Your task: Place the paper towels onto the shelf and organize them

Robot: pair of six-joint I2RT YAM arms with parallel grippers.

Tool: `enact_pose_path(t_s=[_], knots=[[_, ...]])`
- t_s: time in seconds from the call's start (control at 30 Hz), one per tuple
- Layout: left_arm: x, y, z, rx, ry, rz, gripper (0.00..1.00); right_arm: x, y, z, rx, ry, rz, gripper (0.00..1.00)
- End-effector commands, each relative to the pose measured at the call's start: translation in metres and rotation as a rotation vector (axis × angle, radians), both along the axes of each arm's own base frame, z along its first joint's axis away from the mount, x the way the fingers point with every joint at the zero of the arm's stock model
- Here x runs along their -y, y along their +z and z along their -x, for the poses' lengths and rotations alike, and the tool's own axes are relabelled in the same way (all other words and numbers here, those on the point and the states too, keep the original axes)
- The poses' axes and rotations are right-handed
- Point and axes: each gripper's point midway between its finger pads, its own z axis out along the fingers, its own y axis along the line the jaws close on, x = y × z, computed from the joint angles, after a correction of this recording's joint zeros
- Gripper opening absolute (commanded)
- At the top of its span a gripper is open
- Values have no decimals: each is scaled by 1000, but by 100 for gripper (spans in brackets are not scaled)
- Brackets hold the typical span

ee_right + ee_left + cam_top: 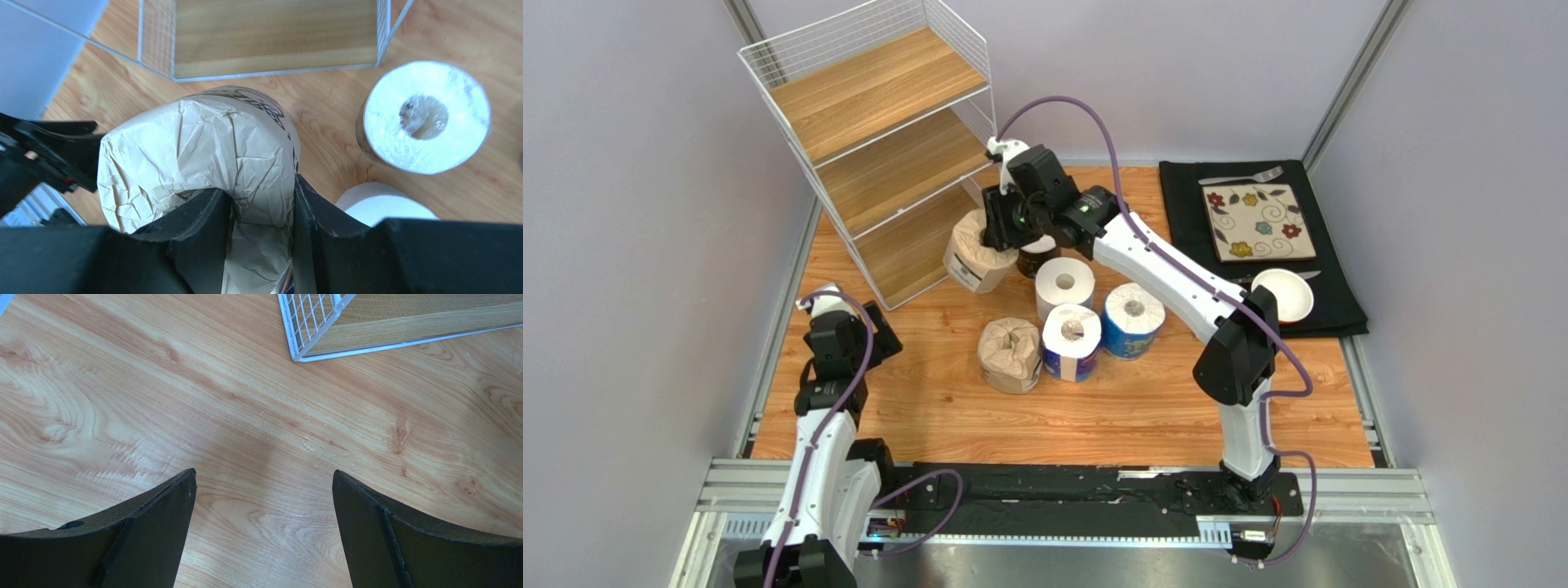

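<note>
The shelf [891, 135], a white wire rack with three wooden boards, stands at the far left; its lowest board shows in the right wrist view [270, 30]. My right gripper [999, 228] [261, 196] is shut on the wall of a crumpled brown roll [972, 257] [196, 147], one finger in its core, in front of the lowest tier. A dark-wrapped roll [1037, 256] [426, 116], a plain white roll [1064, 286] [383, 211], two blue-wrapped rolls [1071, 342] [1133, 320] and a second brown roll [1010, 355] stand on the table. My left gripper [848, 328] [264, 478] is open and empty above bare table.
A black mat [1192, 202] at the far right holds a floral plate [1255, 222], a fork [1241, 177] and a white bowl [1284, 294]. The shelf's corner [296, 352] lies ahead of the left gripper. Grey walls close in both sides.
</note>
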Motion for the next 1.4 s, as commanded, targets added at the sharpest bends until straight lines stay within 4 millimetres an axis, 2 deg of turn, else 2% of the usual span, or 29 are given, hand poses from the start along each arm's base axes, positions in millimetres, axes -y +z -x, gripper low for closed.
enact_pose_path(t_s=[0.0, 0.23, 0.3, 0.33, 0.5, 0.53, 0.57, 0.77, 1.37], knots=[[0, 1, 0, 10, 7, 11, 90, 2, 105, -12, 191, -29, -190, 29], [0, 2, -1, 13, 6, 12, 90, 11, 160, -34, 338, -105, -269, 28], [0, 1, 0, 9, 6, 12, 90, 12, 162, -42, 351, -129, -272, 27], [0, 1, -1, 12, 6, 12, 90, 13, 172, -45, 370, -135, -290, 26], [0, 2, -1, 12, 6, 12, 90, 12, 185, -62, 416, -160, -310, 25], [0, 2, -1, 12, 5, 13, 90, 9, 181, -67, 418, -161, -304, 25], [1, 1, -1, 9, 4, 14, 90, 10, 192, -68, 437, -165, -323, 25], [0, 1, -1, 10, 5, 13, 90, 7, 194, -82, 467, -182, -339, 23], [0, -1, -1, 2, 4, 16, 90, -5, 183, -90, 476, -165, -350, 22]])
